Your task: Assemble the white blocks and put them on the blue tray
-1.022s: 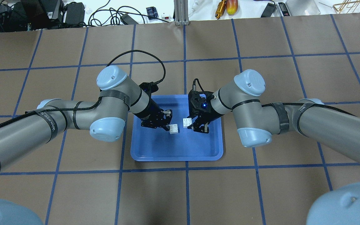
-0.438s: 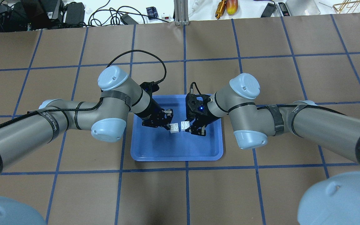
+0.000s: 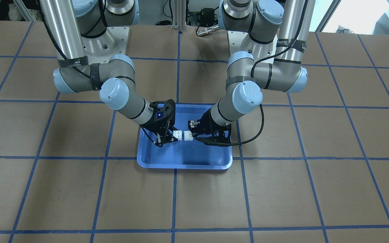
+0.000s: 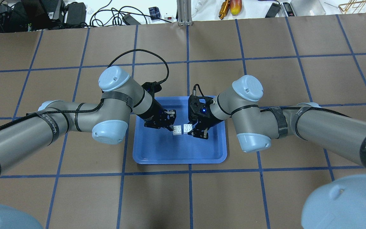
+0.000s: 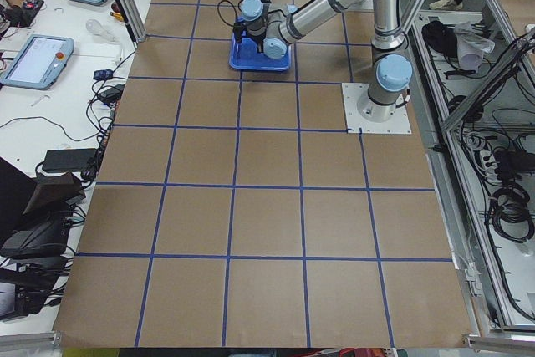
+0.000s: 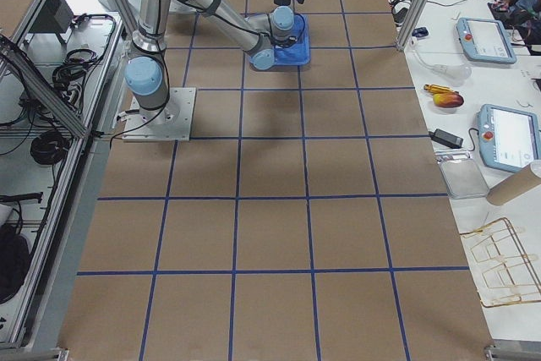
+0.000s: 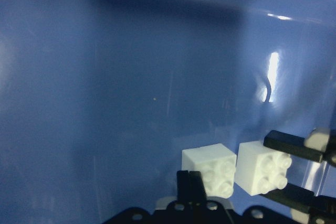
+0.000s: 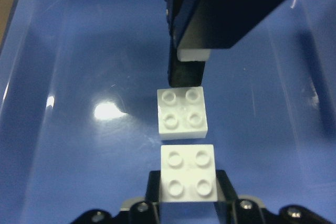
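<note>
Front view: hovering over the blue tray (image 3: 184, 163), both arms, the right one bringing one white block toward the other, likely to line them up for joining; right claw (image 3: 163, 139) closing on the right-hand block (image 3: 177, 135), left claw (image 3: 198, 132) shut beside the left-hand block (image 3: 188, 135), blocks sitting just beside each other above the tray's middle. Overhead view: showing the left block (image 4: 178, 130) and right block (image 4: 188, 128) nearly touching, studs up, above the tray (image 4: 179, 156), slightly toward its far half; left claw (image 4: 169, 122) shut and right claw (image 4: 199, 130) pinching from opposite outer sides, presumably keeping the facing sides free. Side views: showing only arms meeting over the tray (image 5: 251, 63), too small for judging grips. Left wrist view: fingertip fully closed beside one block (image 7: 210, 170); other block (image 7: 262, 167) gripped by thin black fingers (image 7: 286, 145), small gap between, tray floor (image 7: 105, 103) below. Right wrist view: gripping the near block (image 8: 188, 173) between two fingers (image 8: 153, 187); far block (image 8: 181, 113) just beyond, slightly rotated, so still needing squaring, judging by the offset edges.
</note>
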Controlling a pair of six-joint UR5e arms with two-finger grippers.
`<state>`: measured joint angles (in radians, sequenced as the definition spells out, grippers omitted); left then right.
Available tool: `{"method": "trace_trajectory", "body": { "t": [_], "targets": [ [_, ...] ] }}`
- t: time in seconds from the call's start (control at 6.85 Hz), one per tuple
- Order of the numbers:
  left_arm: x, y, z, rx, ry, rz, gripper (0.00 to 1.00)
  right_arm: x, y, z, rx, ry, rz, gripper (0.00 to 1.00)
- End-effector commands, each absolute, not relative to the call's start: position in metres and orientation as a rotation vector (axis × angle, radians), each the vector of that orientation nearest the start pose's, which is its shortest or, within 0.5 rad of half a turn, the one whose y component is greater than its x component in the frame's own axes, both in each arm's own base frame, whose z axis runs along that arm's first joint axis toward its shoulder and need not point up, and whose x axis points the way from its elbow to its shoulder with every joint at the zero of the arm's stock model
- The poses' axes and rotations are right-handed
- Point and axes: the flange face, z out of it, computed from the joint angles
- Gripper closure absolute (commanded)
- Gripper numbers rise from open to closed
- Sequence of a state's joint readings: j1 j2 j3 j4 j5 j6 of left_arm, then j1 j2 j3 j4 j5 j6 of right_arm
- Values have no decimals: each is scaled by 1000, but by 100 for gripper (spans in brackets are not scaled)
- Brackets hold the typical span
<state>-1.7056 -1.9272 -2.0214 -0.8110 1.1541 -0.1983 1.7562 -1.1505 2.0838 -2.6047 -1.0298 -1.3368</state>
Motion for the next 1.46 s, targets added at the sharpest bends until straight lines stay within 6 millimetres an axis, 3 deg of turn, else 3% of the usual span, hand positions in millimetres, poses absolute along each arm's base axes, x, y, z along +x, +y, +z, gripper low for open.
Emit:
{"method": "trace_trajectory", "body": {
  "t": [0.0,0.44,0.58,0.73,1.02,1.31],
  "targets": [
    [-240,-486,182,-126,3536,205,100,280,-470,161,-1884,1924,-516,100],
    [-239,-487,178,-121,3530,214,100,284,-466,159,-1893,1915,-509,90],
    [-240,-489,180,-108,3532,201,100,284,-467,159,-1892,1914,-508,74],
    [-238,-490,182,-112,3533,195,100,284,-466,159,-1890,1916,-505,69],
    [-238,-491,182,-109,3533,194,100,284,-466,159,-1888,1916,-505,35],
    [-238,-491,181,-107,3532,196,100,284,-465,158,-1879,1919,-503,30]
  ]
}}
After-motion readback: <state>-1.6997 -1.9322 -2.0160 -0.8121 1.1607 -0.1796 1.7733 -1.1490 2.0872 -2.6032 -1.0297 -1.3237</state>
